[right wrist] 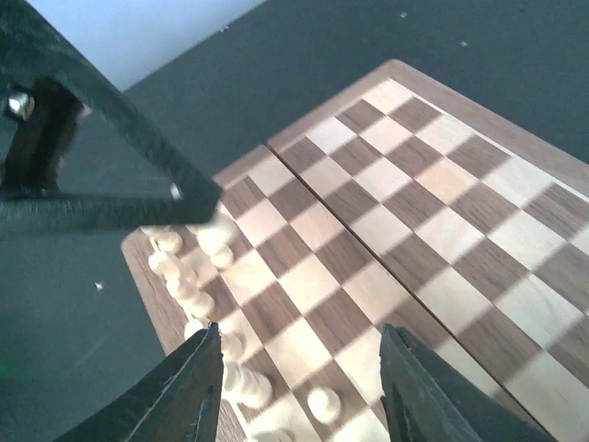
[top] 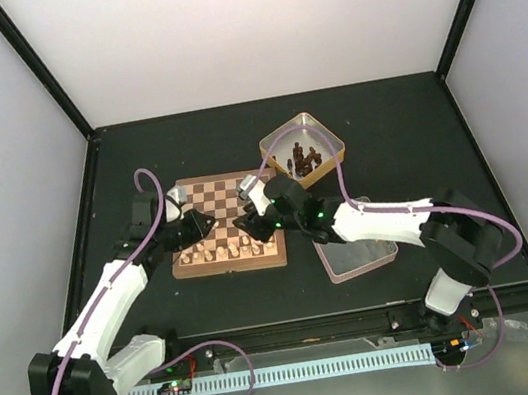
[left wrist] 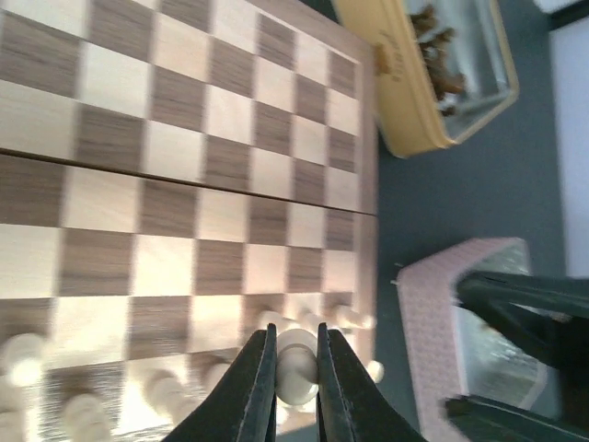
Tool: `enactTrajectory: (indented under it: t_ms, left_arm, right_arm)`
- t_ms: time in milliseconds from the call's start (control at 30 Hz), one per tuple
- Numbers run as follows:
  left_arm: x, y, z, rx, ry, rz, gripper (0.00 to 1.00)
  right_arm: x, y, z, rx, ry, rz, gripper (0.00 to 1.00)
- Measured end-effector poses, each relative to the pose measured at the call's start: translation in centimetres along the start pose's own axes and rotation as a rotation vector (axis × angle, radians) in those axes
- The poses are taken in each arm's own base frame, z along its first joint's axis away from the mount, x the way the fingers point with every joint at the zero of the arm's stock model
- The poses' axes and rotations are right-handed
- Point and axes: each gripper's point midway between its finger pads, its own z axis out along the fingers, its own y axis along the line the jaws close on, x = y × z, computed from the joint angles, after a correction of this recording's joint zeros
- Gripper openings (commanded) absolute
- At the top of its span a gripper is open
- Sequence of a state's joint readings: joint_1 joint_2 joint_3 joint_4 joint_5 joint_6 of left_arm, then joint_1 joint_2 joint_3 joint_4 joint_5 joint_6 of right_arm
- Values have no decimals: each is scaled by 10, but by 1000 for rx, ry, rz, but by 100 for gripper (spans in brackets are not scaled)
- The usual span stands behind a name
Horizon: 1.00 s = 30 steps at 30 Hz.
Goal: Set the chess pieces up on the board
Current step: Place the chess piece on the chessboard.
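We are gripping a pale chess piece [left wrist: 296,368] in the left claw [left wrist: 294,336] by the rows at the board's [left wrist: 230,184] near edge. We are judging it best to lower it straight onto a free square, sparing the neighbouring pieces [left wrist: 83,414]. The right claw [right wrist: 299,354] is hovering open.

The board [right wrist: 386,230] is smooth, grained wood, the tin [left wrist: 405,110] glossy metal, and the table [top: 415,132] matt black.

The board [top: 216,200], a square of light tan and dark brown checks with a reddish-brown border and a seam across its middle, lies flat on the table [top: 185,150], and the small pale cream chess pieces [top: 223,253] crowd its near edge rows, one of them pinched in the left claw [left wrist: 294,345].
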State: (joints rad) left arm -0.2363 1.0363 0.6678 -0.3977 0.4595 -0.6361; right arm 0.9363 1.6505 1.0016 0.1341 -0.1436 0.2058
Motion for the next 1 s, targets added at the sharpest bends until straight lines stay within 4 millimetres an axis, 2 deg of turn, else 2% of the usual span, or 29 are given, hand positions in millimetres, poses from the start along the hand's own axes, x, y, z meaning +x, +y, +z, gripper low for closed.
enactTrajectory:
  t_ms: [167,400,633,767,1000]
  left_arm:
    - [0,26,-4,-186,-31,49,2]
    - [10,57,6,-396,32,108,2]
    - [9,66,22,-499,113,143,3]
    - [18,74,29,-536,165,161,4]
    - [27,82,36,-561,215,178,5]
  right_arm:
    - [14,-12,-22,78,16,70,50]
    - [13,-24,-36,160,15,133,50]
    - [25,-34,-38,217,55,171,50]
    - [31,-41,-41,256,73,198,50]
    - [22,-44,-58,283,39,233,50]
